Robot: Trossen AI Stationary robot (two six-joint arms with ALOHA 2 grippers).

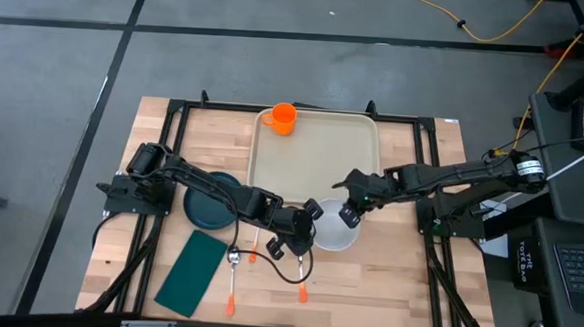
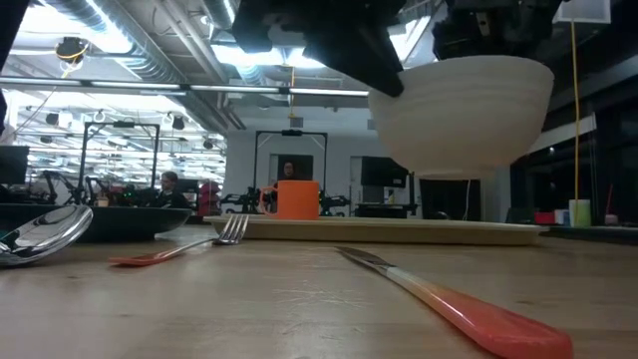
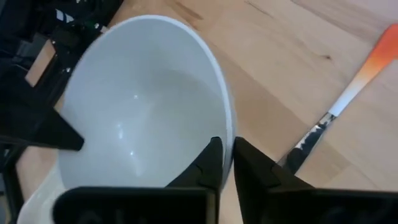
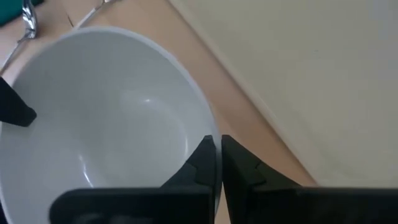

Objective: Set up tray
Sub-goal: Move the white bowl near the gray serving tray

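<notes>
Knife (image 2: 469,304), nearest the low camera, flat on the worktop. White bowl (image 1: 334,231): I hold it lifted, left fingers (image 3: 227,163) and right fingers (image 4: 217,158) pinching opposite rims. Tray (image 1: 317,170) lies just beyond it, nearer my right arm.

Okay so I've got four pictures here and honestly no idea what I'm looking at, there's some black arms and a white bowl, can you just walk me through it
This is a robot with two dark arms working at a wooden table. One picture looks straight down, one looks level across the tabletop, and two come from cameras on the wrists.

On the table lie a beige tray carrying an orange cup, a dark teal plate, a green napkin, and a spoon, fork and knife with orange handles.

The left gripper and the right gripper each pinch the rim of the white bowl from opposite sides. The level view shows it lifted off the table, beside the tray.
</notes>
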